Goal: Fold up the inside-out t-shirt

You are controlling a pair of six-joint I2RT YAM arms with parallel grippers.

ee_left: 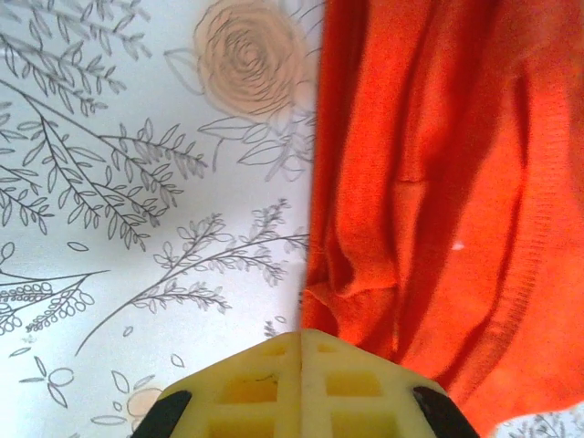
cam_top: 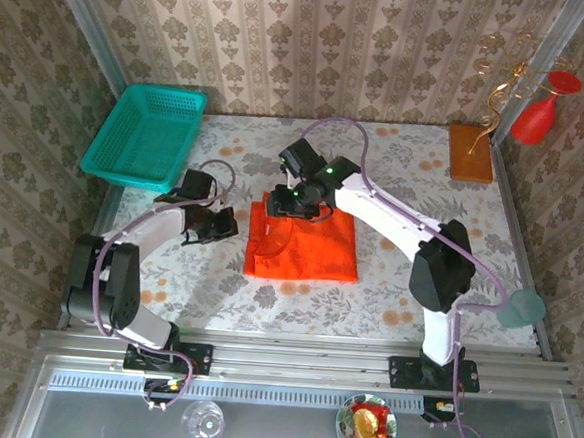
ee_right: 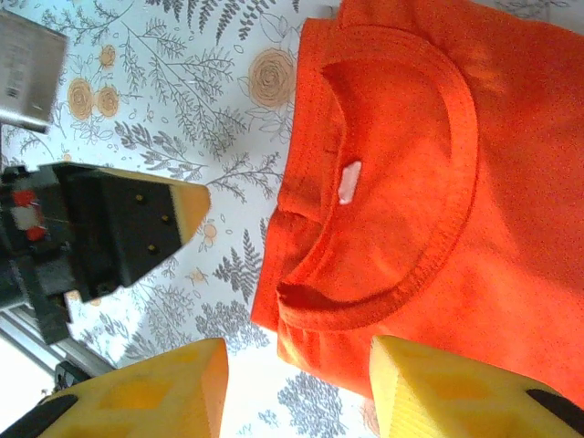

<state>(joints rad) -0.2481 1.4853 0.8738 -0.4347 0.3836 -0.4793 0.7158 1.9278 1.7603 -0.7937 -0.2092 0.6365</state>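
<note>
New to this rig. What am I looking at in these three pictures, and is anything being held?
Two small robot arms are bolted at the near edge of a table, each ending in a two-finger gripper. The overhead view comes from a fixed camera above and behind them; the other two come from cameras on each wrist, looking past yellow fingers.

An orange-red t-shirt lies folded into a rectangle mid-table. The right wrist view shows its collar and a small white tag.

The left gripper is shut, beside the shirt's left edge, holding nothing. The right gripper is open above the collar end, holding nothing.

Also there: a teal basket, a brown block and a red vase.
</note>
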